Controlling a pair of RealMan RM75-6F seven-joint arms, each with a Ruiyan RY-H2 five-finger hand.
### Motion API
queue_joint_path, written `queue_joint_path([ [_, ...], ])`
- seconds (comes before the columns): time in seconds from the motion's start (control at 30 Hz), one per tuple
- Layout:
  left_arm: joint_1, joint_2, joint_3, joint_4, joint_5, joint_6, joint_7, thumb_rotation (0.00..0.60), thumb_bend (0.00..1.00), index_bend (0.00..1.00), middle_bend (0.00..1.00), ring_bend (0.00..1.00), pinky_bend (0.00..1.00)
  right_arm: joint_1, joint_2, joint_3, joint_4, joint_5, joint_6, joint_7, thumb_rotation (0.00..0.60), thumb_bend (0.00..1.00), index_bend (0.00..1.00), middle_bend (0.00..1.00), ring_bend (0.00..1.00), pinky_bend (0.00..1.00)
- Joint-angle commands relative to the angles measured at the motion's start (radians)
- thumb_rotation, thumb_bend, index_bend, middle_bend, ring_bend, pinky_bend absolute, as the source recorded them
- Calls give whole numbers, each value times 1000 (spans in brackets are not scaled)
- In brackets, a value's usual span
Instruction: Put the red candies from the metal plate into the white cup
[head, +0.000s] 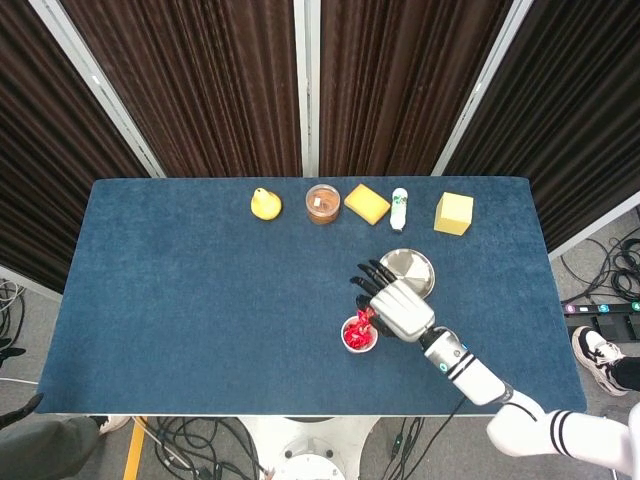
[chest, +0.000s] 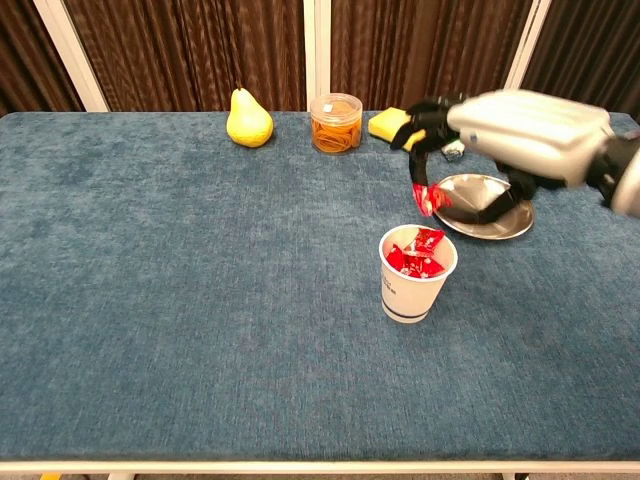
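The right hand (chest: 500, 135) is raised above the bench (chest: 180, 300), between the metal plate (chest: 487, 215) and the white cup (chest: 417, 272); its fingertips pinch one red candy (chest: 430, 197) just above the cup rim; the cup already holds several red candies (chest: 416, 256); the plate lies just beyond the cup, near the yellow sponge (head: 366, 203).

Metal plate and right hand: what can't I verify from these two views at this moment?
- Metal plate: in the chest view the right hand covers its far rim, so any candy left there is hidden; the head view shows the plate looking bare.
- Red candy: blurred in the chest view, so the exact hold is unclear.
- White cup: partly under the hand in the head view.
- Left hand: only fingertips show, at the head view's left edge.
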Motion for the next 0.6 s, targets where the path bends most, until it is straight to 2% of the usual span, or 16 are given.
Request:
queue_joint_path([
  [0.03,3,2,0,-3,0,4,0,600,123,366,310,266,265,-16,18,-40,-24,-55,28,17,600,389,542,159,0,0],
  [0.23,4,2,3,-3,3,5,-2,600,123,366,310,266,265,-23,5,-61,-9,-91,33,4,600,385,505,146,0,0],
  [0.6,5,0,3,4,1,4,-12,600,124,366,310,266,265,-19,-33,-58,22,-103,11,-54,600,372,449,137,0,0],
])
